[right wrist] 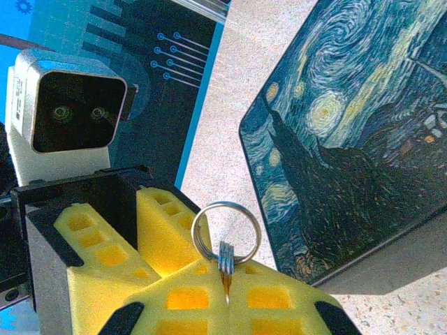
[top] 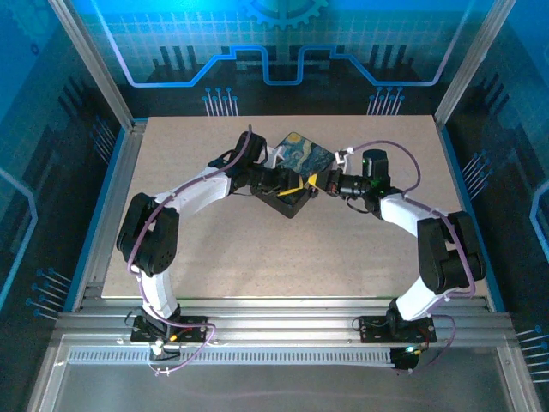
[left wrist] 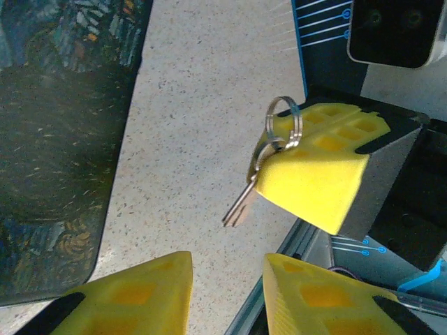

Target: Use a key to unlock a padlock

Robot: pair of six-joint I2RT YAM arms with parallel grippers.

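Note:
My right gripper [right wrist: 227,292] is shut on the key [left wrist: 239,201], a thin silvery blade that sticks out below its yellow pads [left wrist: 314,174] and hangs above the table. The key's split ring [right wrist: 225,234] stands up above the pinched pads. My left gripper [left wrist: 227,289] is open, its yellow fingers [right wrist: 159,227] spread just short of the key, tip to tip with the right gripper. In the top view both grippers, left [top: 294,185] and right [top: 320,182], meet at the right edge of the dark box.
The dark box with the swirly blue-and-yellow lid [top: 300,161] lies on the beige table [top: 257,249], close beside both grippers [right wrist: 363,125]. Aluminium rails border the table on the left, right and near sides.

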